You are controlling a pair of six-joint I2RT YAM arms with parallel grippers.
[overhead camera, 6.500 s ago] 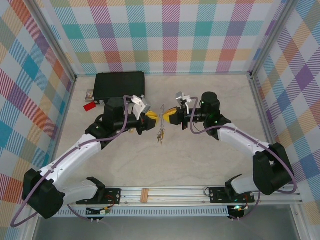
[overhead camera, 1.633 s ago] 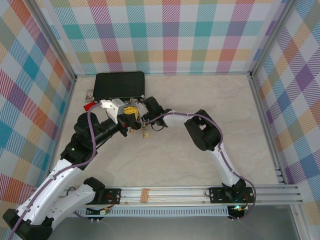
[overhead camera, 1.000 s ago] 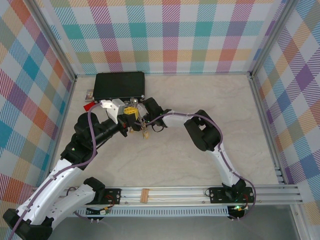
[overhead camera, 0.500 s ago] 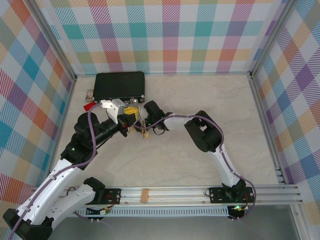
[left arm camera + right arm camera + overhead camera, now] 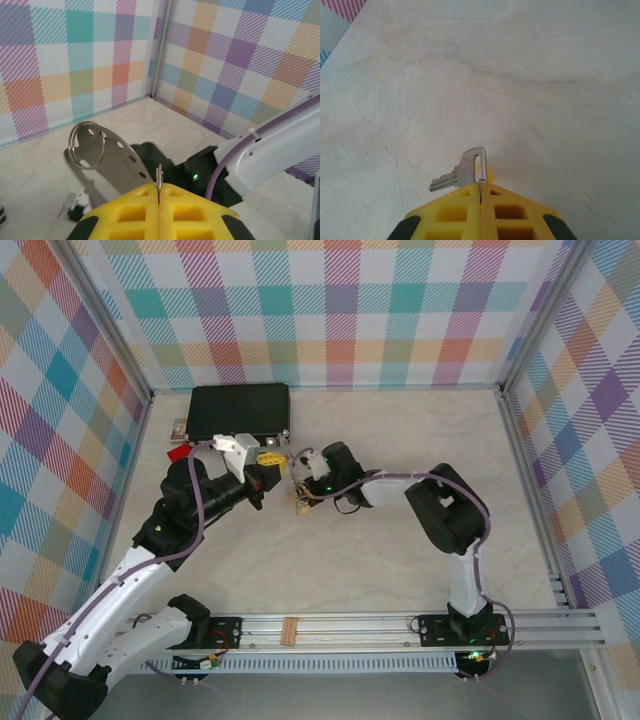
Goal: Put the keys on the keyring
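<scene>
A thin silver keyring point(image 5: 87, 145) stands in the air in the left wrist view, threaded through the end of a perforated metal plate point(image 5: 117, 162) that runs down behind my yellow fingers. My left gripper point(image 5: 159, 186) is shut on a thin metal piece seen edge-on, and I cannot tell how it joins the plate. My right gripper point(image 5: 481, 186) is shut on the slotted head of a silver key point(image 5: 464, 172), low over the pale table, with a yellow bit just behind the key. From above, the left gripper point(image 5: 268, 464) and the right gripper point(image 5: 300, 494) sit close together, with the key point(image 5: 299, 506) between them.
A black case point(image 5: 240, 410) lies at the back left of the table point(image 5: 400, 560), just behind the left gripper. A small red tag point(image 5: 178, 452) lies left of the left arm. Checkered walls close three sides.
My right gripper has shut on the key and drawn back to the right and nearer with it. The left gripper has shifted slightly toward the back, still shut.
</scene>
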